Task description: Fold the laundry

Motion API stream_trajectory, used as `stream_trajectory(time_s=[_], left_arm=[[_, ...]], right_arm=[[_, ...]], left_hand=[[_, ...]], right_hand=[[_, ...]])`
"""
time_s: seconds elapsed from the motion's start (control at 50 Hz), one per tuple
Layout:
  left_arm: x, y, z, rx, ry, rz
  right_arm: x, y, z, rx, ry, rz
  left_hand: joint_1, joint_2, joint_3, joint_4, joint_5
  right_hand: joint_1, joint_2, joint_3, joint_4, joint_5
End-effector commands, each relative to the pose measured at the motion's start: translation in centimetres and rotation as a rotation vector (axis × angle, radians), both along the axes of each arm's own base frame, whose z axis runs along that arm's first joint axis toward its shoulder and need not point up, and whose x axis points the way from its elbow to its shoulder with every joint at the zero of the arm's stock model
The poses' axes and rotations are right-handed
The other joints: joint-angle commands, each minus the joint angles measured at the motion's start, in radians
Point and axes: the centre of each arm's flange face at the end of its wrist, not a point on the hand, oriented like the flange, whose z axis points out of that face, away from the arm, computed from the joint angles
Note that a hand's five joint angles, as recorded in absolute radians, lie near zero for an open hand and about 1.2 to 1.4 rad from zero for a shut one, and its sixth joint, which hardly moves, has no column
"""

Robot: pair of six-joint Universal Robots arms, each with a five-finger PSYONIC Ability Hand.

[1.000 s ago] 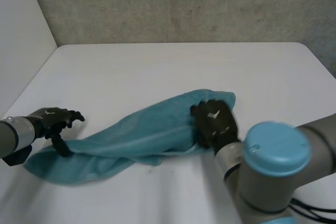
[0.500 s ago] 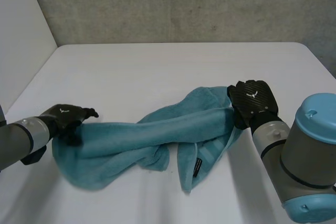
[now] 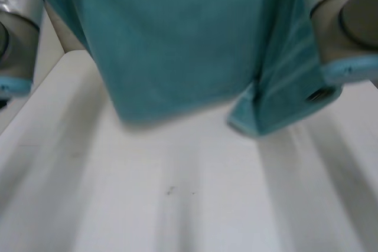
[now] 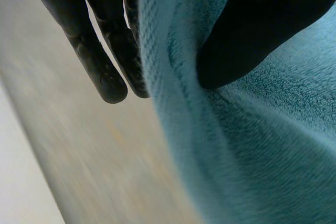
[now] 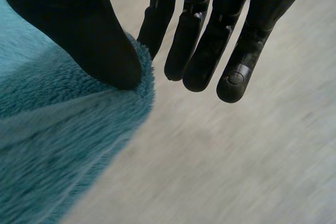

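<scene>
Teal terry-cloth towel (image 3: 177, 45) hangs clear of the white table (image 3: 195, 205), spread between both arms. At ten o'clock in the head view, the grey left arm (image 3: 15, 22) is beside one upper end. The left hand (image 4: 247, 30) pinches the cloth's edge between its thumb and straight fingers (image 4: 100, 61). At two o'clock by the right arm (image 3: 339, 22), the right hand (image 5: 73, 30) pinches the other end's edge, thumb against one finger.

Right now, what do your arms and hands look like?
The left arm and right arm are shiny grey with light-blue caps. The left hand and right hand are black, with thick rounded fingers and a round mark on one fingertip.
</scene>
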Motion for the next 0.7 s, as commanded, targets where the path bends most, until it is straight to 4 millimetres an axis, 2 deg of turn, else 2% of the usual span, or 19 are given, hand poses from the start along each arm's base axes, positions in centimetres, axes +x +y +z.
stream_trajectory(time_s=[0.02, 0.04, 0.08, 0.12, 0.16, 0.22, 0.24, 0.26, 0.28, 0.3, 0.32, 0.34, 0.36, 0.42, 0.44, 0.5, 0.56, 0.6, 0.7], left_arm=[[0.7, 1.7, 1.5, -0.071, 0.077, -0.019], [0.7, 1.8, 0.8, -0.050, 0.072, -0.018], [0.9, 2.0, -1.2, 0.021, 0.052, -0.014], [1.1, 2.1, -2.8, 0.078, 0.038, -0.006], [1.4, 2.3, -5.4, 0.165, 0.014, 0.001], [1.5, 2.8, -7.7, 0.243, -0.009, 0.004], [1.5, 2.8, -7.7, 0.244, -0.009, 0.005], [1.9, 2.9, -9.1, 0.282, -0.022, 0.015], [1.9, 2.9, -9.1, 0.282, -0.023, 0.016], [2.5, 3.0, -10.2, 0.316, -0.030, 0.030], [3.4, 2.9, -11.2, 0.348, -0.032, 0.053], [3.4, 2.9, -11.2, 0.349, -0.032, 0.053], [4.6, 2.7, -12.7, 0.392, -0.036, 0.086], [5.2, 2.7, -13.3, 0.416, -0.036, 0.099], [5.3, 2.7, -13.7, 0.427, -0.035, 0.103], [5.5, 2.8, -14.3, 0.449, -0.037, 0.106], [5.6, 2.9, -14.8, 0.465, -0.042, 0.110], [5.6, 3.0, -15.1, 0.472, -0.047, 0.101], [5.6, 3.0, -15.4, 0.481, -0.063, 0.069]], right_arm=[[0.0, 1.5, 1.3, -0.049, -0.012, 0.041], [-0.2, 2.1, 0.1, -0.002, 0.021, 0.056], [-0.4, 2.4, -0.5, 0.023, 0.038, 0.064], [-0.4, 3.4, -3.8, 0.130, 0.110, 0.113], [-0.4, 3.9, -5.9, 0.194, 0.146, 0.134], [-0.6, 4.8, -9.2, 0.312, 0.198, 0.160], [-0.8, 5.5, -11.4, 0.397, 0.225, 0.175], [-1.1, 6.4, -13.5, 0.490, 0.246, 0.193], [-1.2, 6.9, -14.5, 0.536, 0.252, 0.205], [-1.3, 7.3, -15.4, 0.581, 0.254, 0.213], [-1.3, 7.3, -15.4, 0.582, 0.254, 0.214], [-1.7, 8.6, -17.9, 0.706, 0.249, 0.242], [-1.9, 9.0, -18.6, 0.746, 0.244, 0.250], [-2.1, 9.7, -19.9, 0.819, 0.215, 0.266], [-2.3, 10.1, -20.5, 0.856, 0.191, 0.276], [-3.1, 9.5, -20.9, 0.900, 0.120, 0.249], [-4.6, 8.3, -20.4, 0.913, 0.044, 0.204], [-6.8, 6.8, -19.2, 0.908, -0.061, 0.149], [-9.1, 5.5, -18.6, 0.904, -0.146, 0.095]], left_hand=[[1.171, 0.199, 0.206, 0.202, 0.214], [1.171, 0.199, 0.206, 0.202, 0.214], [1.171, 0.199, 0.206, 0.202, 0.214], [1.171, 0.199, 0.206, 0.202, 0.214], [1.171, 0.199, 0.206, 0.202, 0.214], [1.171, 0.199, 0.206, 0.202, 0.214], [1.171, 0.199, 0.206, 0.202, 0.214], [1.171, 0.199, 0.206, 0.202, 0.214], [1.171, 0.199, 0.206, 0.202, 0.214], [1.171, 0.199, 0.206, 0.202, 0.214], [1.171, 0.199, 0.206, 0.202, 0.214], [1.171, 0.199, 0.206, 0.202, 0.214], [1.171, 0.199, 0.206, 0.202, 0.214], [1.171, 0.199, 0.206, 0.202, 0.214], [1.171, 0.199, 0.206, 0.202, 0.214], [1.171, 0.199, 0.206, 0.202, 0.214], [1.171, 0.199, 0.206, 0.202, 0.214], [1.171, 0.199, 0.206, 0.202, 0.214], [1.171, 0.199, 0.206, 0.202, 0.214]], right_hand=[[0.424, 0.209, 0.208, 0.203, 0.256], [0.424, 0.209, 0.208, 0.203, 0.256], [0.424, 0.209, 0.208, 0.203, 0.256], [0.424, 0.209, 0.208, 0.203, 0.256], [0.424, 0.209, 0.208, 0.203, 0.256], [0.424, 0.209, 0.208, 0.203, 0.256], [0.424, 0.209, 0.208, 0.203, 0.256], [0.424, 0.209, 0.208, 0.203, 0.256], [0.424, 0.209, 0.208, 0.203, 0.256], [0.424, 0.209, 0.208, 0.203, 0.256], [0.424, 0.209, 0.208, 0.203, 0.256], [0.424, 0.209, 0.208, 0.203, 0.256], [0.424, 0.209, 0.208, 0.203, 0.256], [0.390, 0.175, 0.174, 0.169, 0.223], [0.044, -0.171, -0.172, -0.177, -0.124], [-0.378, -0.593, -0.594, -0.600, -0.546], [-0.417, -0.632, -0.634, -0.639, -0.585], [-0.447, -0.662, -0.663, -0.668, -0.614], [-0.459, -0.673, -0.675, -0.680, -0.626]])
